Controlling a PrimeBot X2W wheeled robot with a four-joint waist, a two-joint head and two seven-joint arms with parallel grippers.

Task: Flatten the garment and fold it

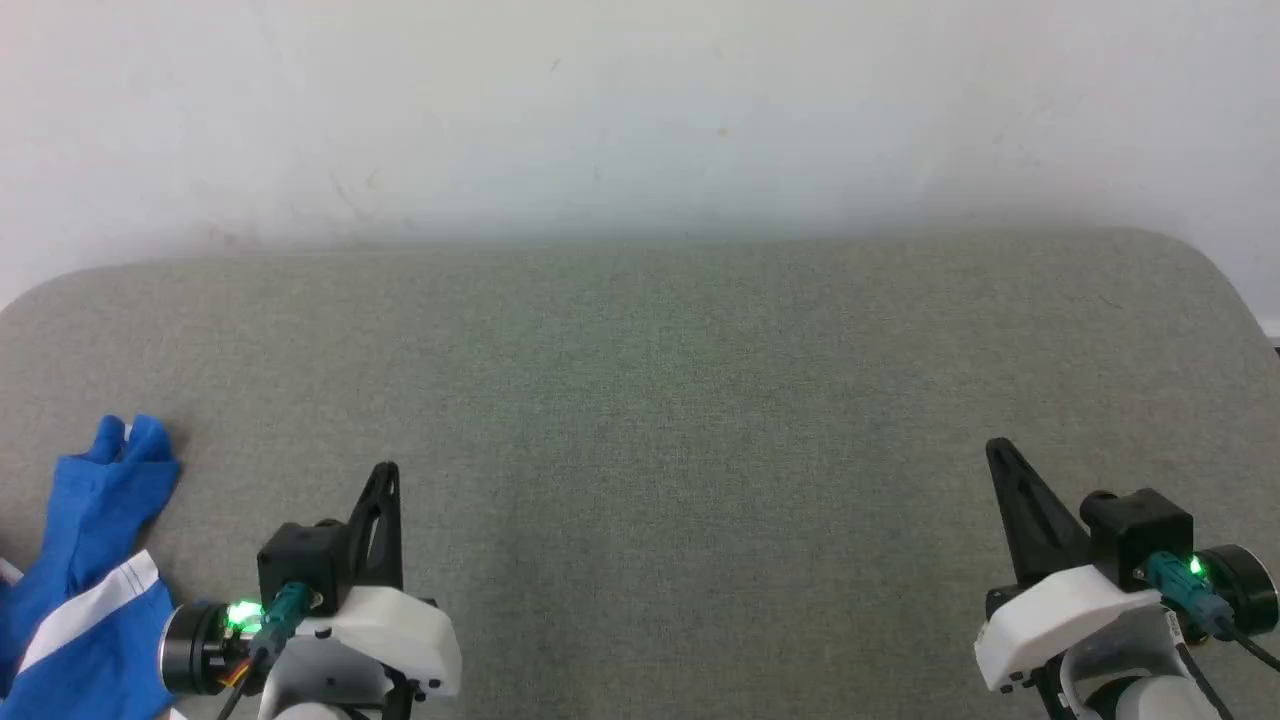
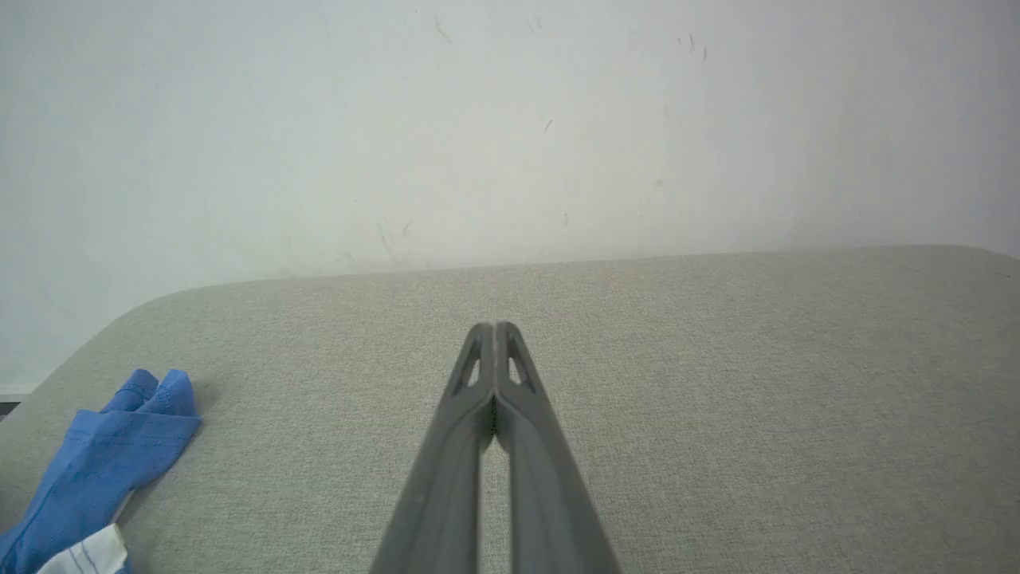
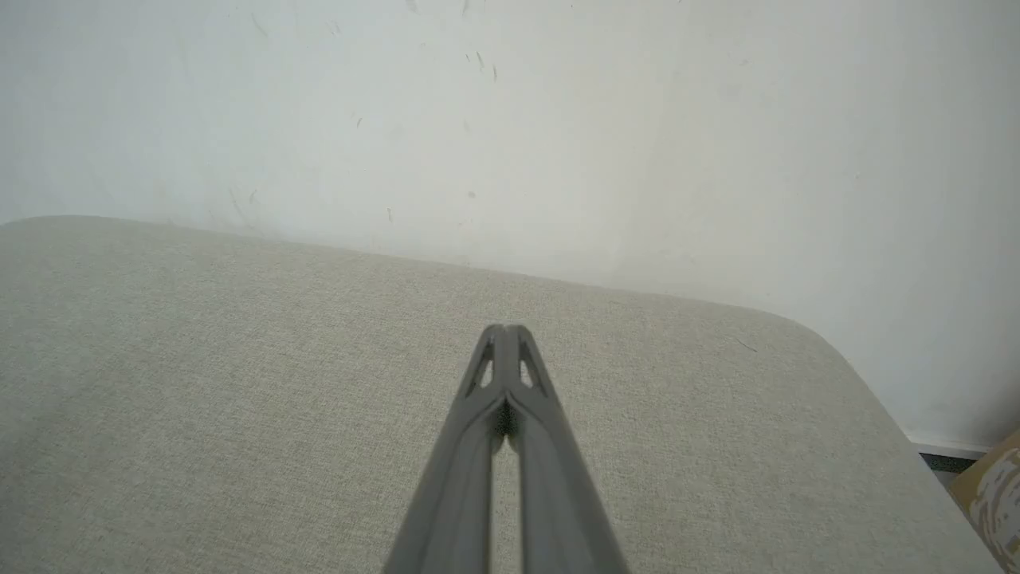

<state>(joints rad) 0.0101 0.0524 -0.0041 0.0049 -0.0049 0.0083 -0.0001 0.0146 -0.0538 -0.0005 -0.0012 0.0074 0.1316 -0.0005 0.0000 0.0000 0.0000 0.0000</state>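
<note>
Your garment (image 1: pixel 85 590): crumpled blue heap with white stripe, at near left edge of grey fabric surface (image 1: pixel 640 400), beside left gripper (image 1: pixel 385 470), clear of its fingertips. Left wrist view gives you cloth at lower left and fingers pressed together, gripping nothing. Right gripper (image 1: pixel 995 447) sits well apart at near right. Right wrist view gives you its fingers together too, empty, plus tan object (image 3: pixel 996 486) past surface's rounded corner. White wall (image 1: pixel 640 100) behind.
</note>
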